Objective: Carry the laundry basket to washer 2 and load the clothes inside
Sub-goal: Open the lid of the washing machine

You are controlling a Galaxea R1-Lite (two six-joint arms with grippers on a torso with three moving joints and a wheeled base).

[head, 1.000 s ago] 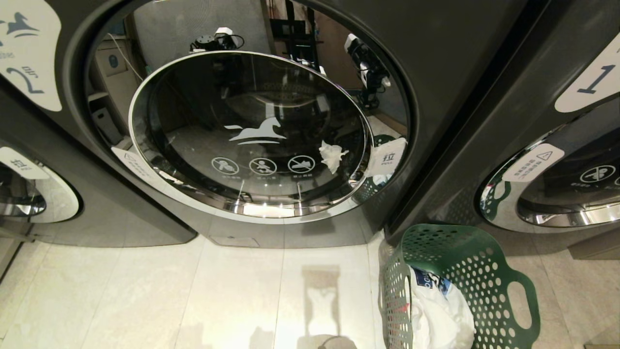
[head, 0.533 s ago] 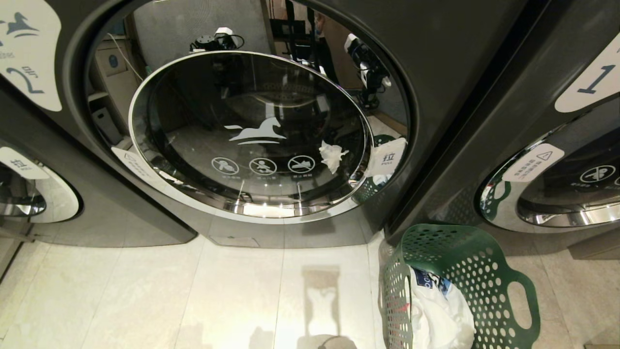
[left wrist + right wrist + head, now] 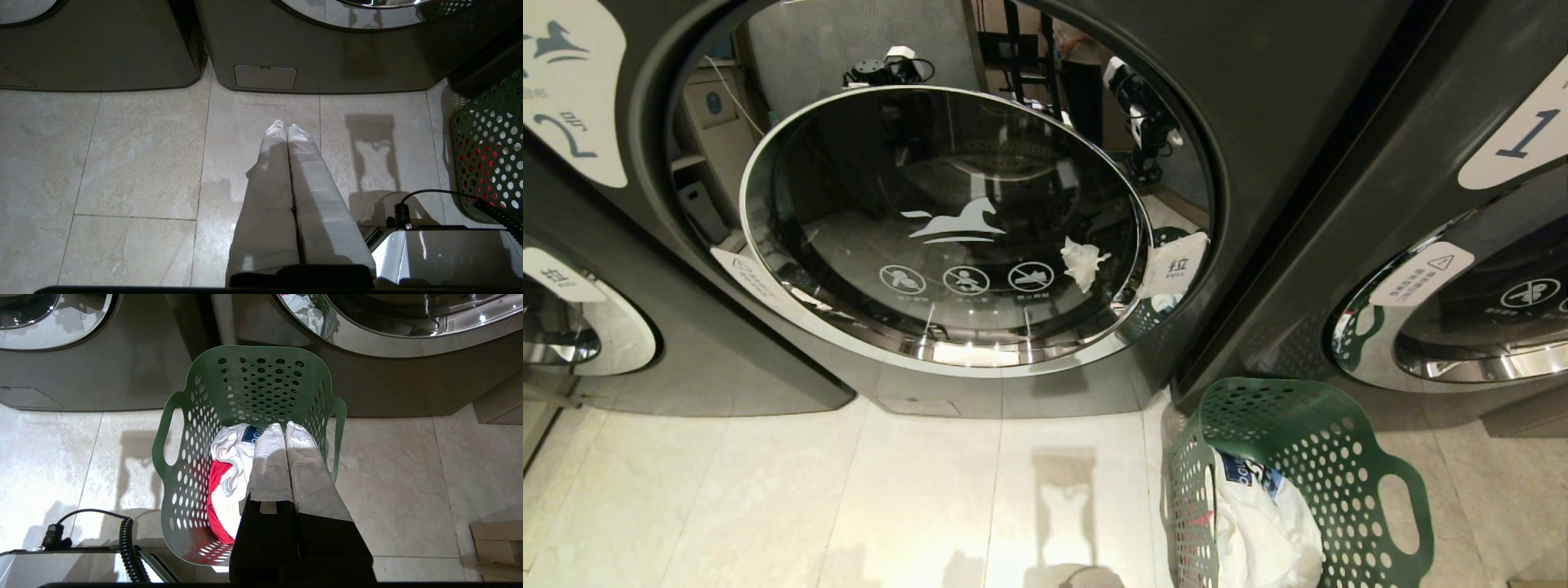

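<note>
Up in the door glass of washer 2 (image 3: pixel 947 220), a person's reflection (image 3: pixel 1082 77) is showing that wasn't there a second ago; nothing else is changing, and basket and machines are sitting exactly where they were. Pale stone floor tiles (image 3: pixel 768 490) are running up to a row of dark grey front-loaders, with the machine marked 1 (image 3: pixel 1445 269) to the right and a third one (image 3: pixel 572 327) peeking in at far left. Washer 2's door is sitting closed. Near right on the floor, the laundry basket (image 3: pixel 1307 465) is standing between washers 2 and 1, just in front of them, with the clothes (image 3: pixel 229 469) inside: a white piece with a blue patch on top of something red. The left pincer (image 3: pixel 284 127) is hanging pressed shut over bare tile, gripping nothing. The right pincer (image 3: pixel 284 426) is hovering over the basket, also fully closed and empty.
</note>
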